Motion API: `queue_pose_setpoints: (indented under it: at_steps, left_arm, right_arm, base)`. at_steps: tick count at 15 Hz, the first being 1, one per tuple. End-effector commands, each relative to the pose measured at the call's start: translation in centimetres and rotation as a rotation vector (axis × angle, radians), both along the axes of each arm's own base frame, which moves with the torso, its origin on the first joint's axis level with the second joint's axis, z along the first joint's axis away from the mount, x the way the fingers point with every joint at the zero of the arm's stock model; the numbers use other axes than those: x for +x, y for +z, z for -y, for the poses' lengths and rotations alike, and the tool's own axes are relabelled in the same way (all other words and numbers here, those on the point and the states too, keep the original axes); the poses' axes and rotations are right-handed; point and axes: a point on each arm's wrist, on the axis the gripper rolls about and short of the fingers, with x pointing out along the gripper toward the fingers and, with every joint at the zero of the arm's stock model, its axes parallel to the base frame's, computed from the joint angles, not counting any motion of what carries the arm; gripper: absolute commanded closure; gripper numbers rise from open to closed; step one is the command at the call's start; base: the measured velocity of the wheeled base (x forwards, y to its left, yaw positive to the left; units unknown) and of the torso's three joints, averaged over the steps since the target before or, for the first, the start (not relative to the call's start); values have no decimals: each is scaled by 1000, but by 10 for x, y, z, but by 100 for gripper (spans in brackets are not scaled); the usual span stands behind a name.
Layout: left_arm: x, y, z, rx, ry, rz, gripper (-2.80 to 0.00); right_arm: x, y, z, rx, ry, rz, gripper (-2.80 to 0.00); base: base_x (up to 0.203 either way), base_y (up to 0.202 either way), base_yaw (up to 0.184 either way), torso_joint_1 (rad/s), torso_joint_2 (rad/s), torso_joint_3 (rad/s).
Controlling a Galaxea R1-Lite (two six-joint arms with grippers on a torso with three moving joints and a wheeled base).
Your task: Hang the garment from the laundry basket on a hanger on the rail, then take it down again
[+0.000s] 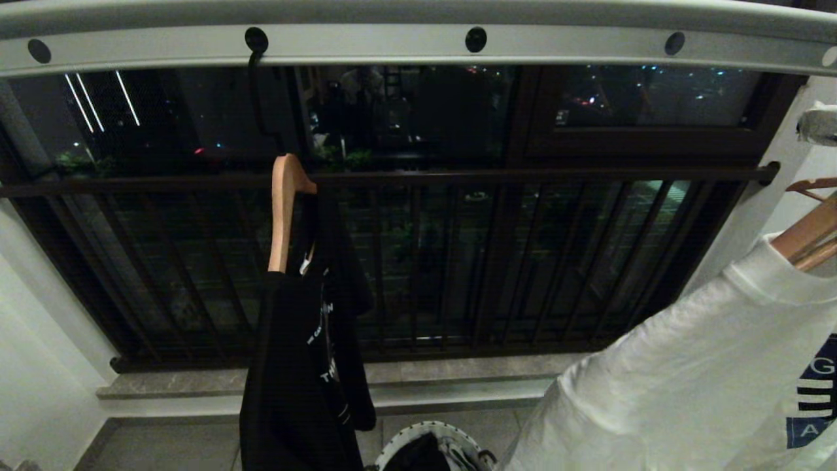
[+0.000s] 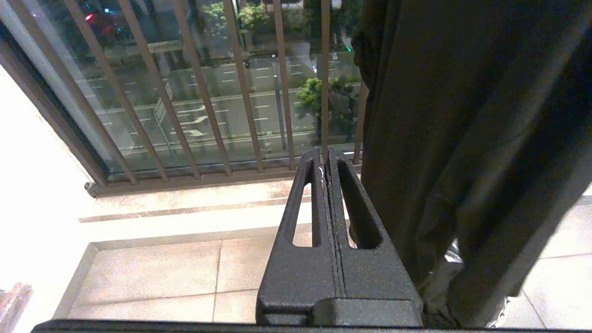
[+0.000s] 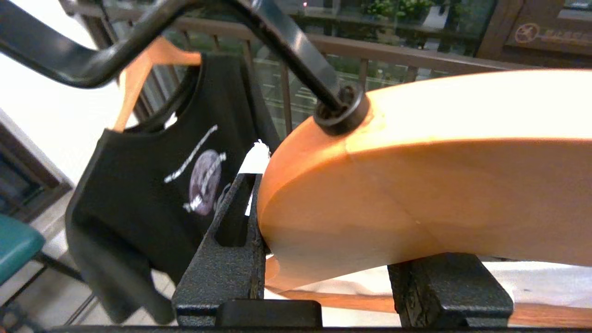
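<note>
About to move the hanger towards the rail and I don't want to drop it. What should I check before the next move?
1. Grip: ok. The right tool is clamped on the wooden hanger, just below its hook.
2. Garment seated: ok. The collar of the white garment sits over that hanger.
3. Free hole: ok. The rail has empty holes to the right of the black T-shirt.
4. Hook lined up with a hole: cannot tell. No view shows both together.
5. Left tool: ok. It is shut, low beside the black T-shirt.
</note>
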Motion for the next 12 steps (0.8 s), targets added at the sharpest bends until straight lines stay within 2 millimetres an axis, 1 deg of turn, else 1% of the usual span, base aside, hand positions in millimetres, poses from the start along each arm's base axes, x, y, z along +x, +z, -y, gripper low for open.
queue_pose_setpoints:
  at_steps: [1,4,8,10,12]
  left_arm:
    - [0,-1,0,0,0,-2,0]
    - [0,-1,0,2,0,-2,0]
    - [0,-1,0,0,0,-1,0]
    - [0,-1,0,0,0,-2,0]
    - [0,0,0,0,0,0,0]
  right_arm:
    - [12,2,-1,-8,-36,-13,0]
    - [28,4,2,24,-56,-45,0]
    - [46,8,17,70,-30,-83,0]
    - [51,7,23,97,9,-105,0]
    - [49,6,27,117,66,-135,0]
  base:
    - [0,0,0,0,0,0]
    - [0,0,0,0,0,0]
    - [0,0,0,0,0,0]
    - [0,0,0,0,0,0]
    - [0,0,0,0,0,0]
